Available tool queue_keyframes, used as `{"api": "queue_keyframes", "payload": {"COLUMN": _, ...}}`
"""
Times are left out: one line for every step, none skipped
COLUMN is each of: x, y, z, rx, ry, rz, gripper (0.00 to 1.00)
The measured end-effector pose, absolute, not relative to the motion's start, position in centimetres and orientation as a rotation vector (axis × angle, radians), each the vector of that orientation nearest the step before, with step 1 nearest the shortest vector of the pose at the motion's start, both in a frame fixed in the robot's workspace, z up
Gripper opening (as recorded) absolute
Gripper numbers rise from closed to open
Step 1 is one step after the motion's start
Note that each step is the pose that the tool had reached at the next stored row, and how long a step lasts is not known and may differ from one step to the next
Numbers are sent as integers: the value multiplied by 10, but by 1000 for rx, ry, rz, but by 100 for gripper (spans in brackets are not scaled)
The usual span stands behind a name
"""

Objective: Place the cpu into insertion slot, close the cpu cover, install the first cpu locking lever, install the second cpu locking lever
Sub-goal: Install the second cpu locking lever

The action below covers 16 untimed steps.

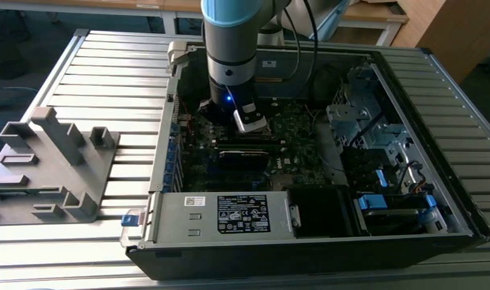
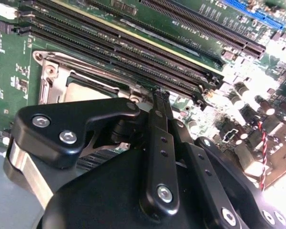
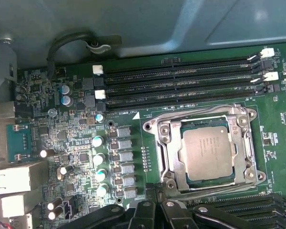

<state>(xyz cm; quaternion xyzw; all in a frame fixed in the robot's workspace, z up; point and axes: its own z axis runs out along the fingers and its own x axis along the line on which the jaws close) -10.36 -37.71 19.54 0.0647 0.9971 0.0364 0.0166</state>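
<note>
Exterior view: the tool (image 1: 249,122) hangs inside the open computer case (image 1: 438,181), low over the motherboard (image 1: 297,136). Second wrist view: its fingers (image 2: 159,138) are pinched together, gripping nothing. First wrist view: the cpu (image 3: 208,146) sits in the insertion slot (image 3: 168,143) just ahead of the tool, silvery cpu cover (image 3: 238,125) framing it.

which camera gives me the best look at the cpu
The first wrist view: the cpu lies in plain sight, its whole dull metal top framed by the cpu cover. In the second wrist view the claw hides most of it. In the exterior view the arm blocks that spot.
</note>
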Motion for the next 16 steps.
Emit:
{"api": "queue_keyframes", "payload": {"x": -104, "y": -377, "z": 195, "rx": 201, "ry": 3100, "rz": 115, "gripper": 10}}
{"api": "queue_keyframes", "payload": {"x": -104, "y": -377, "z": 195, "rx": 201, "ry": 3100, "rz": 116, "gripper": 10}}
{"api": "queue_keyframes", "payload": {"x": -104, "y": -377, "z": 195, "rx": 201, "ry": 3100, "rz": 116, "gripper": 10}}
{"api": "queue_keyframes", "payload": {"x": -104, "y": -377, "z": 195, "rx": 201, "ry": 3100, "rz": 117, "gripper": 10}}
{"api": "queue_keyframes", "payload": {"x": -104, "y": -377, "z": 195, "rx": 201, "ry": 3100, "rz": 117, "gripper": 10}}
{"api": "queue_keyframes", "payload": {"x": -104, "y": -377, "z": 195, "rx": 201, "ry": 3100, "rz": 117, "gripper": 10}}
{"api": "queue_keyframes", "payload": {"x": -104, "y": -377, "z": 195, "rx": 201, "ry": 3100, "rz": 116, "gripper": 10}}
{"api": "queue_keyframes", "payload": {"x": -104, "y": -377, "z": 195, "rx": 201, "ry": 3100, "rz": 116, "gripper": 10}}
{"api": "queue_keyframes", "payload": {"x": -104, "y": -377, "z": 195, "rx": 201, "ry": 3100, "rz": 116, "gripper": 10}}
{"api": "queue_keyframes", "payload": {"x": -104, "y": -377, "z": 195, "rx": 201, "ry": 3100, "rz": 116, "gripper": 10}}
{"api": "queue_keyframes", "payload": {"x": -104, "y": -377, "z": 195, "rx": 201, "ry": 3100, "rz": 116, "gripper": 10}}
{"api": "queue_keyframes", "payload": {"x": -104, "y": -377, "z": 196, "rx": 201, "ry": 3100, "rz": 116, "gripper": 10}}
{"api": "queue_keyframes", "payload": {"x": -104, "y": -377, "z": 197, "rx": 201, "ry": 3099, "rz": 117, "gripper": 10}}
{"api": "queue_keyframes", "payload": {"x": -104, "y": -377, "z": 198, "rx": 201, "ry": 3099, "rz": 117, "gripper": 10}}
{"api": "queue_keyframes", "payload": {"x": -104, "y": -377, "z": 200, "rx": 201, "ry": 3100, "rz": 116, "gripper": 10}}
{"api": "queue_keyframes", "payload": {"x": -104, "y": -377, "z": 202, "rx": 201, "ry": 3099, "rz": 117, "gripper": 10}}
